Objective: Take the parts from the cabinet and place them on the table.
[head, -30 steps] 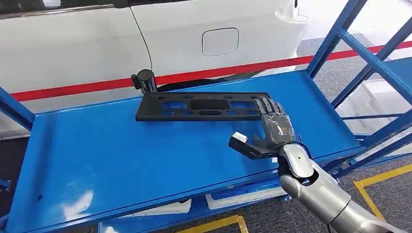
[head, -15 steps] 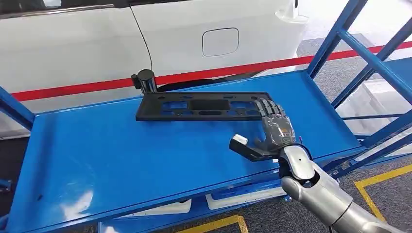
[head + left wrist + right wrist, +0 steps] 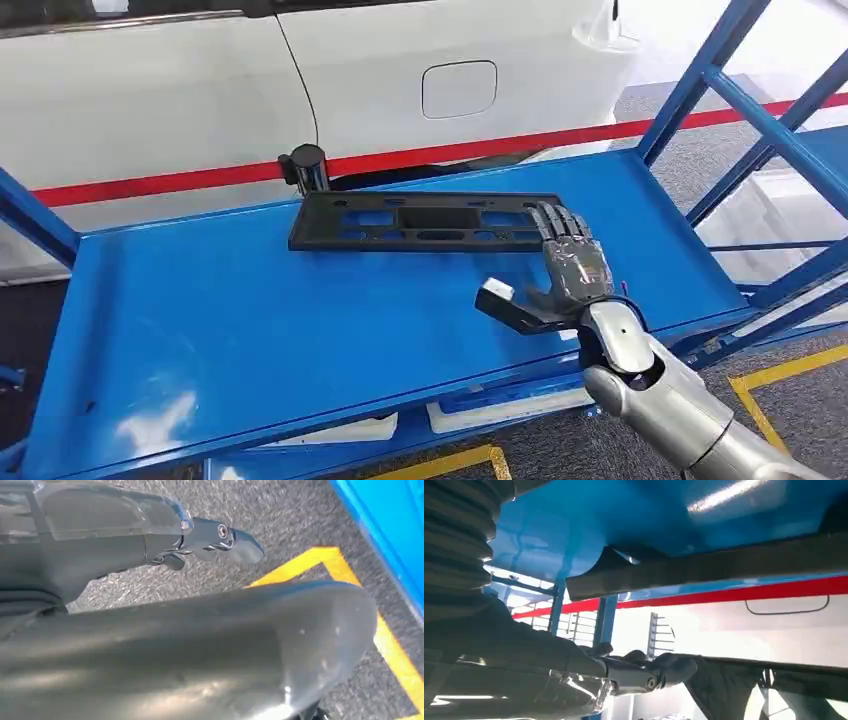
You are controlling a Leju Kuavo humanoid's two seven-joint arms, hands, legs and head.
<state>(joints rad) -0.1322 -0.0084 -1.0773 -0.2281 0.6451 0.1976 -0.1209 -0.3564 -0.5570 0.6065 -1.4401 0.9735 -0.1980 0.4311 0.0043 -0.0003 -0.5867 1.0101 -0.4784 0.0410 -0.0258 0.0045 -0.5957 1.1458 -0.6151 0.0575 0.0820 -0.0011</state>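
1. Head view: right robot hand [image 3: 568, 268] released, fingers stretched flat over the right end of the black slotted panel [image 3: 420, 222], thumb splayed out toward the middle of the blue shelf [image 3: 250, 320]. Grasps nothing yet.
2. Panel lying flat near the back of the shelf, long side running left to right, its left end just beside a black cylinder [image 3: 308, 165].
3. Risk of a push instead of a grip: fingertips resting on top only, thumb not under or against an edge. Closing from this pose likely to slide the panel toward the back lip or the cylinder.
4. Risk of tipping: a hold at one far end of a long flat part leaves most of its length hanging. Could droop, twist out of the fingers, or scrape along the shelf on lifting.
5. Risk of a snag: fingers may catch in the slots and bind on release.
6. Risk of collision: blue frame upright [image 3: 700, 80] close to the right arm's path out of the cabinet.
7. Left wrist view: left robot hand [image 3: 200, 645] hanging over the grey floor [image 3: 300, 510], fingers apart, carrying nothing; no support available for the panel's free end.
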